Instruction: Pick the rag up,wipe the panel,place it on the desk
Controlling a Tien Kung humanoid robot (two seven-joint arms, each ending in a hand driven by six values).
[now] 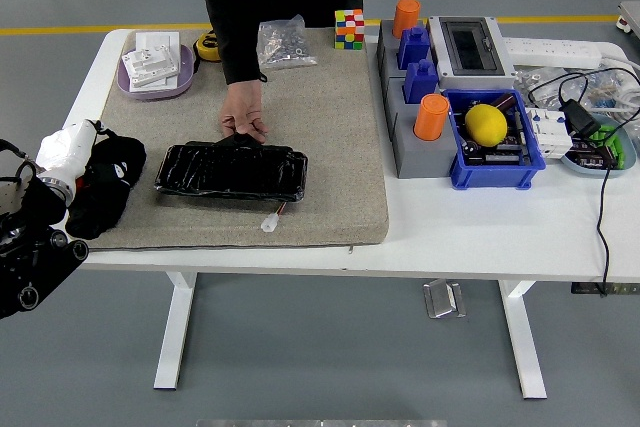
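Left hand [72,152], white-covered, sits at the left edge of the mat [330,157], its black arm coming in from the lower left corner. The rag [105,182] is black and bunched, lying on the mat's left end just right of the hand and touching it; part of it drapes toward the mat's front edge. Whether the fingers actually grip the rag cannot be told: the cloth hides them.

Panel [230,170], black and glossy, lies flat on the mat just right of the rag, with a narrow gap of mat between the two. A person's hand [244,117] presses on the panel's far edge; the person stands at the far side of the table [500,227] in a dark sleeve. A small clear connector [270,221] lies on the mat just in front of the panel.

Far left of the mat: a purple tray [155,72] with white parts. Near it, a yellow tape measure [208,44] and a clear bag [285,42] of small hardware. A colour cube [349,29] stands at the mat's far edge.

Right of the mat: a grey block [410,142] bearing orange and blue pieces, a blue bin [495,137] with a yellow lemon [486,124] in it, and a grey box [470,47] with a dark window. Right arm is out of view
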